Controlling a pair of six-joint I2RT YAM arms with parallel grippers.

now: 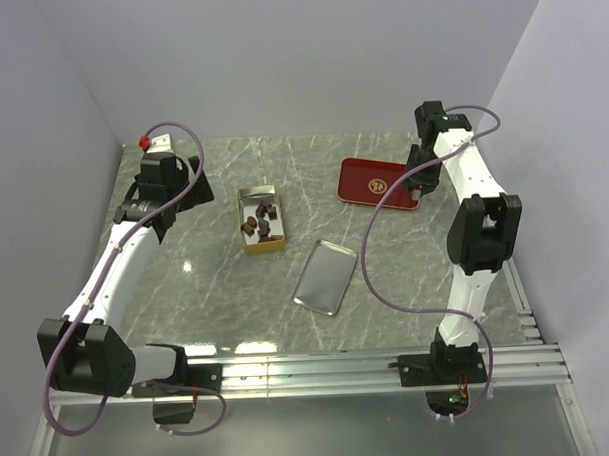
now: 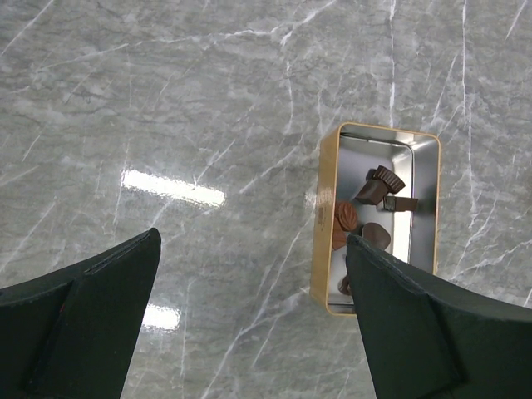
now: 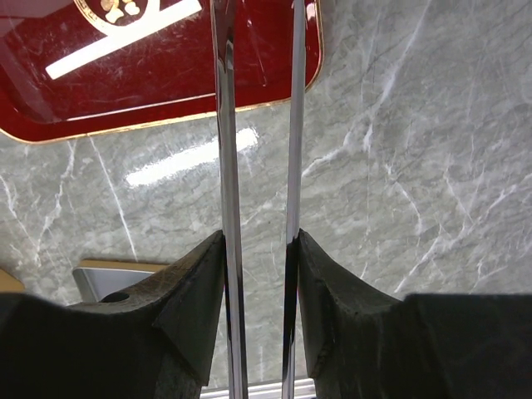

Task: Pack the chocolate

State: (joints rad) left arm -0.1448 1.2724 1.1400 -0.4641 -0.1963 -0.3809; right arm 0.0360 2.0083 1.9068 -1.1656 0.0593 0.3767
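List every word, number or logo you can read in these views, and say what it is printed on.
No readable text anywhere.
Red tray: gold emblem, any lettering too blurred to read.
Gold tin: tiny mark on its side wall, too small to read.

The left gripper (image 2: pixel 253 241) has its two black wedge-shaped fingers (image 2: pixel 91 316) spread wide apart over a grey marble-patterned tabletop (image 2: pixel 166 100). A gold rectangular metal tin (image 2: pixel 324 216) with a shiny silver inside lies open, its near end hidden behind the right-hand finger. Inside it sit the small dark-brown and reddish-brown chocolate lumps (image 2: pixel 378 184), clustered together.
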